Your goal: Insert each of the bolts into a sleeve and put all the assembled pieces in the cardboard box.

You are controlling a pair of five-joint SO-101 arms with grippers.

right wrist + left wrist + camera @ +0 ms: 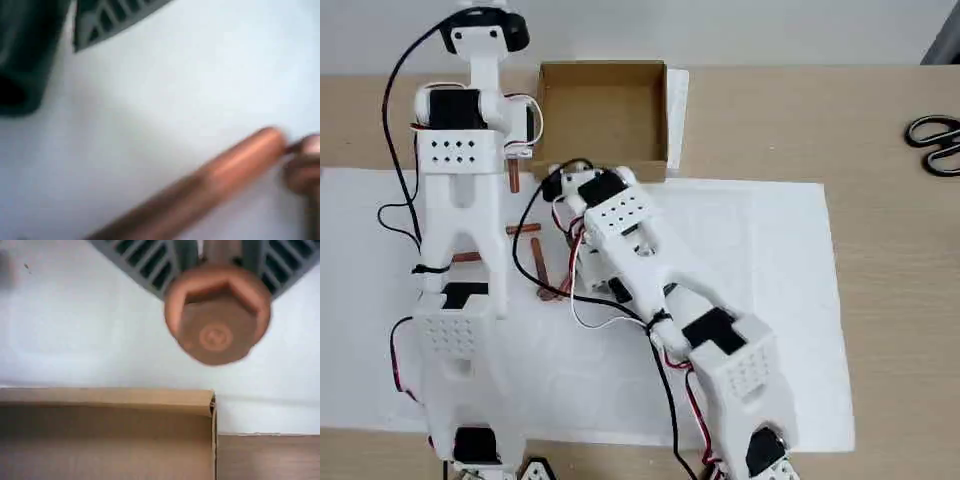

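Observation:
My left gripper (pixel 217 270) is shut on a copper bolt (pixel 217 315), whose hex head faces the camera. It hangs over the white sheet just beside the cardboard box (pixel 100 440). From above, this bolt (pixel 513 176) hangs below the left gripper (pixel 517 150), left of the cardboard box (pixel 603 115). My right gripper (pixel 565 186) sits low over the sheet near the box's front corner. A copper sleeve (pixel 215 180) lies on the sheet beneath it, with another copper piece (pixel 305 165) at its end. Several loose copper pieces (pixel 538 262) lie between the arms.
The white sheet (pixel 760 300) covers most of the wooden table. Black scissors (pixel 935 145) lie at the far right edge. Cables (pixel 590 300) trail from the right arm across the sheet's middle.

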